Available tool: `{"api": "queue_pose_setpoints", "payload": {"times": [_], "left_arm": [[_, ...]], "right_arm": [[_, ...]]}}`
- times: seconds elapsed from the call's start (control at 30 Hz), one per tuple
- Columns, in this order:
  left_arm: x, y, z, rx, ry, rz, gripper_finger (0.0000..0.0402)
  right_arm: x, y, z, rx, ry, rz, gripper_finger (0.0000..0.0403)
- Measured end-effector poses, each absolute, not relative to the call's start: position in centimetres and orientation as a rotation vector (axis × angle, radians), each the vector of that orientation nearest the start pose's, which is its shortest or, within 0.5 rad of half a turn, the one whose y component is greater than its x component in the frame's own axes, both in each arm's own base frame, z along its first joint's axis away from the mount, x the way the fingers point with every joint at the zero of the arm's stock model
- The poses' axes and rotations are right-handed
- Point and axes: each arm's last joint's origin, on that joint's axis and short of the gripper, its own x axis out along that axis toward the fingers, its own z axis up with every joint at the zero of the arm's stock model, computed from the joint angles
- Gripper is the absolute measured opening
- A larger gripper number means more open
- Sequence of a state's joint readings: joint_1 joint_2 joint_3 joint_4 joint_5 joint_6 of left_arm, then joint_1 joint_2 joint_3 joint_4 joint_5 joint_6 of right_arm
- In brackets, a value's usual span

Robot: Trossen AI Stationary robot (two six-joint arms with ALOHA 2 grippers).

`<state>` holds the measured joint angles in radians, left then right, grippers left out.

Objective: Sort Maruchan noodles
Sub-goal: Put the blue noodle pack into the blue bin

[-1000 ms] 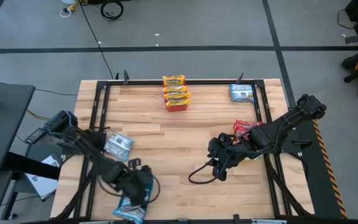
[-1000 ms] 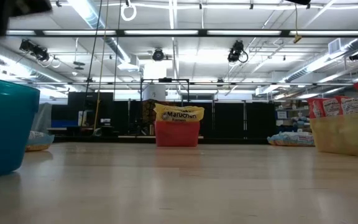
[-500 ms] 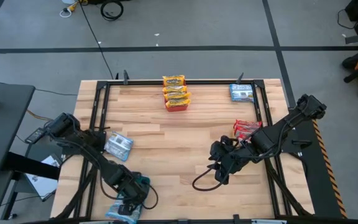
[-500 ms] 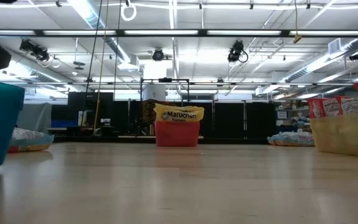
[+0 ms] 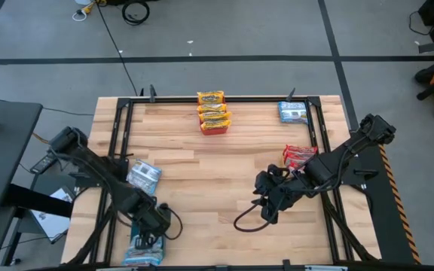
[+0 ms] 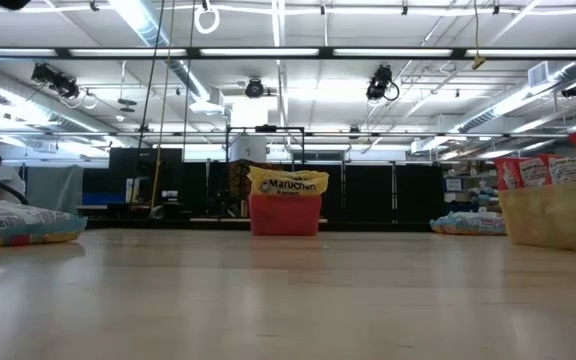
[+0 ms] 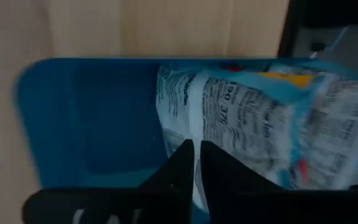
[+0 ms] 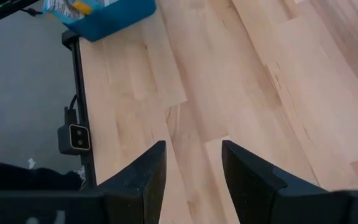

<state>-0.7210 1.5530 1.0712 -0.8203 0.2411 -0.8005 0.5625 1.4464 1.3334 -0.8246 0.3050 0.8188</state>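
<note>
Wooden table [image 5: 202, 173] in a big workshop; left gripper [image 7: 194, 163] over the blue tray [image 7: 98, 118], fingers nearly together, holding nothing; right gripper [image 8: 193, 163] spread, hovering mid-table.

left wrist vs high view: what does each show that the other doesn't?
Left wrist only: the left pincer nearly shut and empty above a blue-edged noodle packet, label print visible.
High only: the right pincer over bare wood, yellow packets at the far edge, red packets on the right.
Both: the blue tray at the table's near-left corner.
</note>
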Motion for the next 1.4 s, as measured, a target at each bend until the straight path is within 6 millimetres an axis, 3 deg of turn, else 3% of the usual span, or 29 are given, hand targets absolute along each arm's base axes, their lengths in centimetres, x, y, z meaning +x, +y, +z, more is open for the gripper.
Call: {"api": "queue_pose_setpoints", "payload": {"times": [0.1,0.27,0.43,0.5,0.6,0.8,1.03,1.1,1.4], "left_arm": [[20.7,-17.4,23.2,-0.347,1.494,-0.178,0.0051],[19.4,-12.2,25.8,-0.322,1.456,0.094,0.0099],[17.5,-9.0,26.2,-0.019,1.598,0.184,0.015],[17.1,-8.8,25.7,0.118,1.617,0.127,0.0166],[16.3,-8.8,23.4,0.25,1.679,0.002,0.0189],[14.0,-7.9,18.4,0.319,1.803,0.012,0.023],[14.9,-8.7,17.3,0.335,1.632,-0.103,0.0275],[14.7,-8.5,16.9,0.344,1.67,-0.12,0.028],[15.3,-8.3,16.5,0.198,1.639,0.016,0.0281]], "right_arm": [[25.2,15.1,32.1,0.371,0.88,-0.113,0.0161],[25.2,15.1,32.1,0.372,0.882,-0.109,0.0161],[25.2,15.1,32.1,0.407,0.883,-0.122,0.0161],[25.2,15.2,32.1,0.417,0.883,-0.125,0.0161],[25.0,15.5,32.1,0.437,0.884,-0.127,0.0161],[24.3,16.6,32.1,0.479,0.874,-0.138,0.0161],[24.0,17.0,32.1,0.499,0.838,-0.181,0.0161],[24.1,16.8,32.1,0.509,0.827,-0.2,0.0161],[24.7,15.8,32.2,0.51,0.788,-0.263,0.0161]]}}
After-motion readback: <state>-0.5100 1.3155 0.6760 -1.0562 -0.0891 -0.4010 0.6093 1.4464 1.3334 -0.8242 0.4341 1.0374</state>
